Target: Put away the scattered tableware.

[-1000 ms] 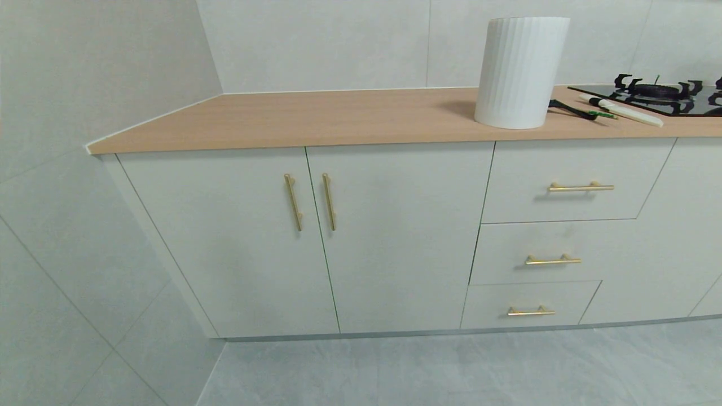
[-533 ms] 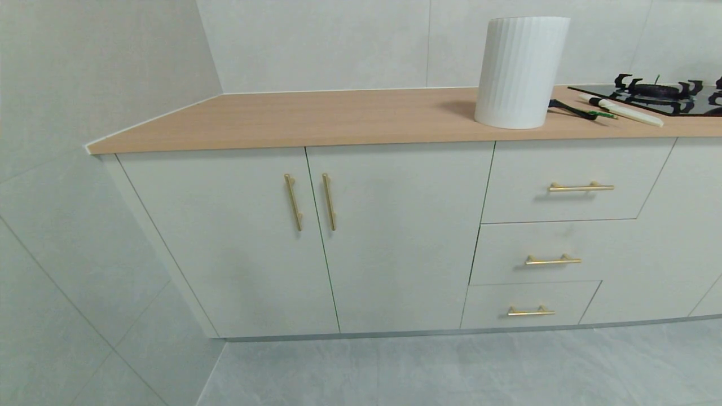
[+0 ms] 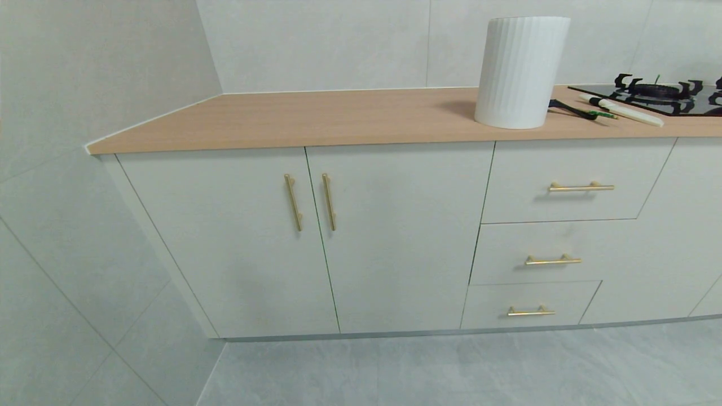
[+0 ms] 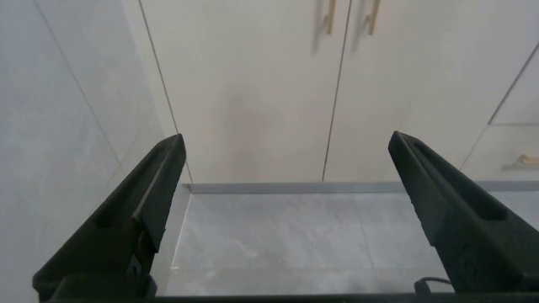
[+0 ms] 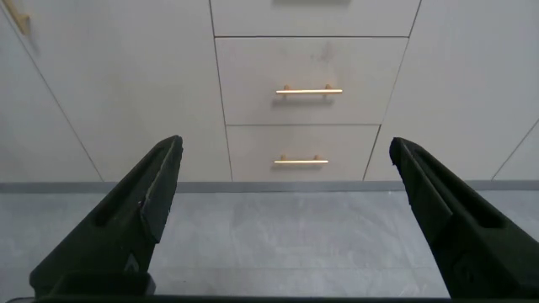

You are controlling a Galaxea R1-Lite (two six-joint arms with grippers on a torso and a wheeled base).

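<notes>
left gripper (image 4: 286, 143) fingers spread | right gripper (image 5: 286, 143) fingers spread | utensils (image 3: 623, 111) on countertop (image 3: 316, 115), well apart from both

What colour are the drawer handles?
Brass-gold. The drawer handles show best in the head view.

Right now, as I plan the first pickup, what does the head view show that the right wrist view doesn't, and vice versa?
The head view adds the light wooden countertop, the tall white ribbed cylindrical holder, a black-handled utensil and a white-handled utensil lying beside it, the black stove top and the pale double cabinet doors. The right wrist view adds the open right gripper, facing the cabinet's base. Both share the two lower drawers with brass bar handles and the grey tiled floor.
</notes>
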